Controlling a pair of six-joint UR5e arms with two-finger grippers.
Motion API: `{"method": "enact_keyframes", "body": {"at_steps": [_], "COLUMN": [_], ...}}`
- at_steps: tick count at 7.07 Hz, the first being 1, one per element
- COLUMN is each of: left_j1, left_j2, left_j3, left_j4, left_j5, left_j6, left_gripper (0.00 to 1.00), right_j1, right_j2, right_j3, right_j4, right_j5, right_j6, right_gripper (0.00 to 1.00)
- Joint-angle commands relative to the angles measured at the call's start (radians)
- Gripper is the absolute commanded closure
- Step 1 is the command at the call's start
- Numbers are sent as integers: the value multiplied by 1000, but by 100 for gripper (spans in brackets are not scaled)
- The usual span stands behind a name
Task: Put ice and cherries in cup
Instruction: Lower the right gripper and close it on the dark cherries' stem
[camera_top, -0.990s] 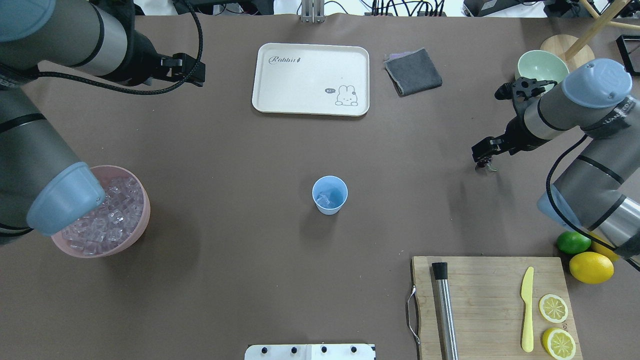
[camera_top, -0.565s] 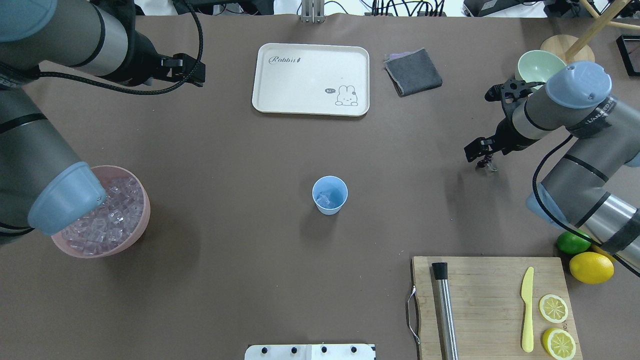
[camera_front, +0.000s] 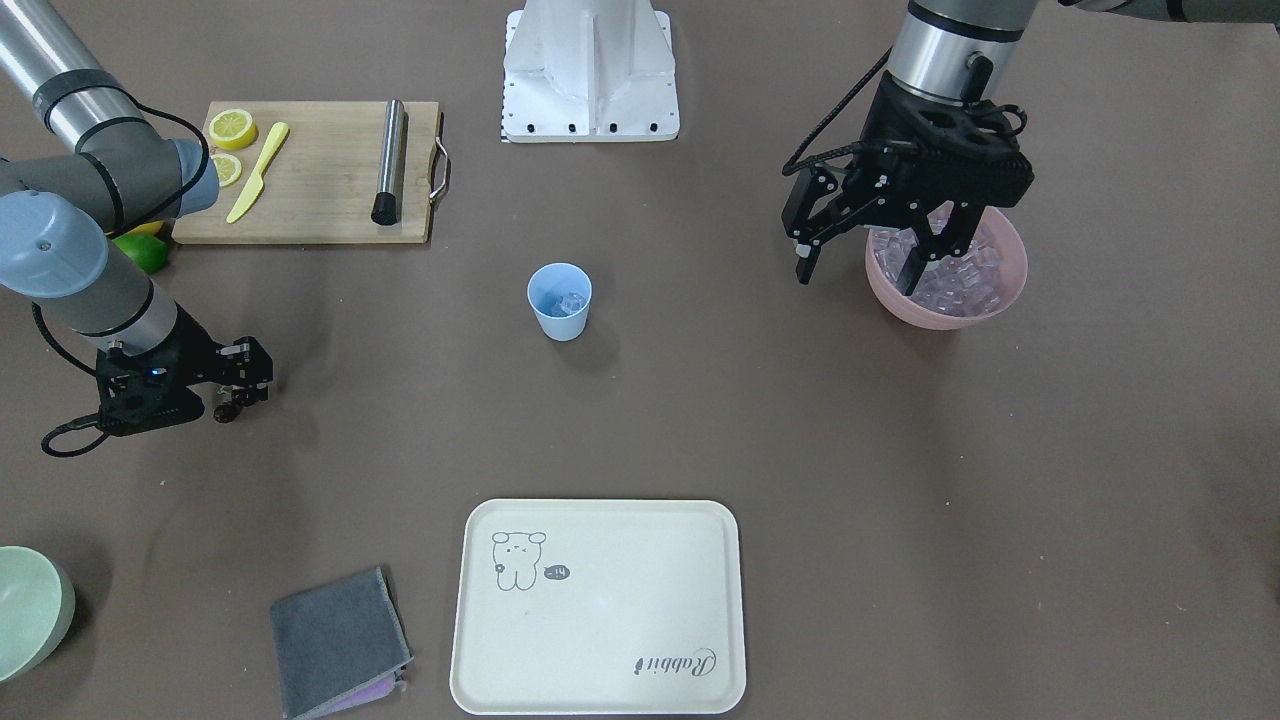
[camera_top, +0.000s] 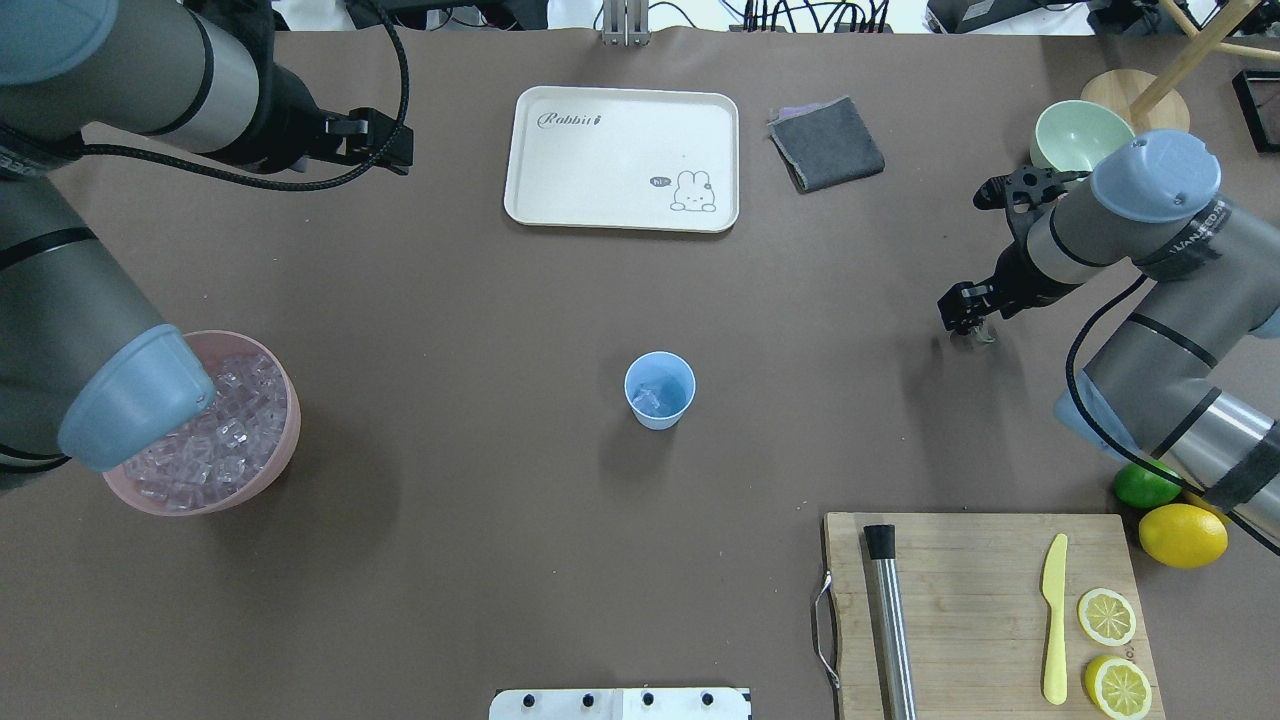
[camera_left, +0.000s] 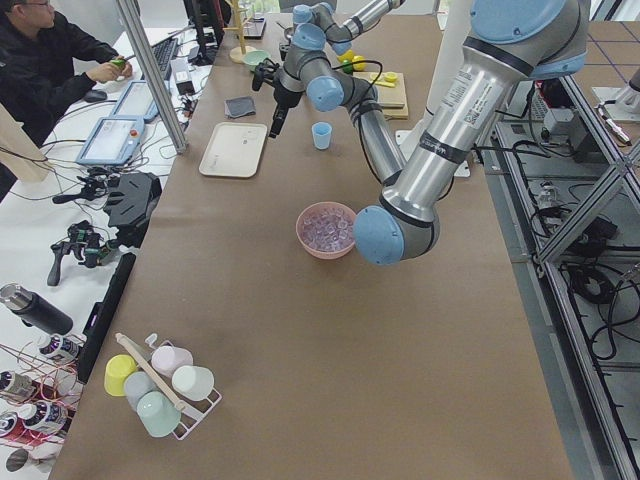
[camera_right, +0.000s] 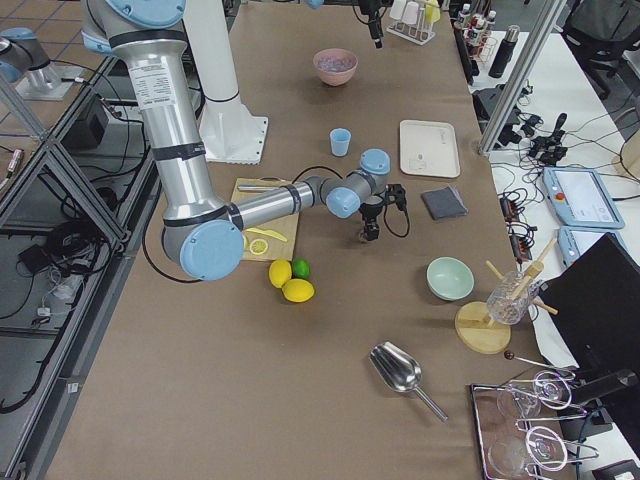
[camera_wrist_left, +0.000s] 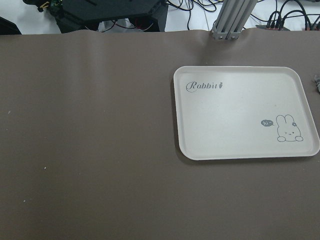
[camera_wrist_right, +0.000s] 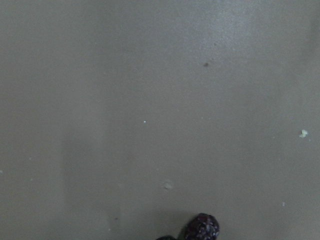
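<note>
Grey, elbow-bent, hangs low well right of cup (camera_top: 659, 392), starting to close still-wide right gripper (camera_front: 243, 388) by cherries; stem axis unreadable. Holds left gripper (camera_front: 857, 278) raised, pointing down, spread wide, by ice (camera_top: 215, 430).

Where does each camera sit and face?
Front-facing: across the table, facing robot; both arms.
Overhead: behind robot, looking down; both arms.
Exterior left: table's end; left arm nearest.
Exterior right: opposite end; right arm nearest.
Left wrist: faces cream rabbit tray; no arm.
Right wrist: faces table, dark maroon cherries; no arm.
Shared: light blue plastic cup, all exteriors.
</note>
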Motion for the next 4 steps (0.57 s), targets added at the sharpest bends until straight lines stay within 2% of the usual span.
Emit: {"method": "enact_keyframes", "body": {"at_steps": [1, 2, 4], "left_j1": [1, 3, 3], "left_j2": [-1, -2, -7], "left_j3": [0, 3, 3], "left_j4": [0, 0, 2], "left_j5": [0, 0, 0], "left_j6": [0, 0, 0], "left_gripper": [3, 3, 3], "right_j1": [1, -1, -1], "right_j2": [-2, -1, -1], "right_j3": [-7, -8, 1], "right_j4": [0, 0, 1], "right_j5": [0, 0, 0], "right_j6": [2, 17, 41], "right_gripper": [47, 52, 81]}}
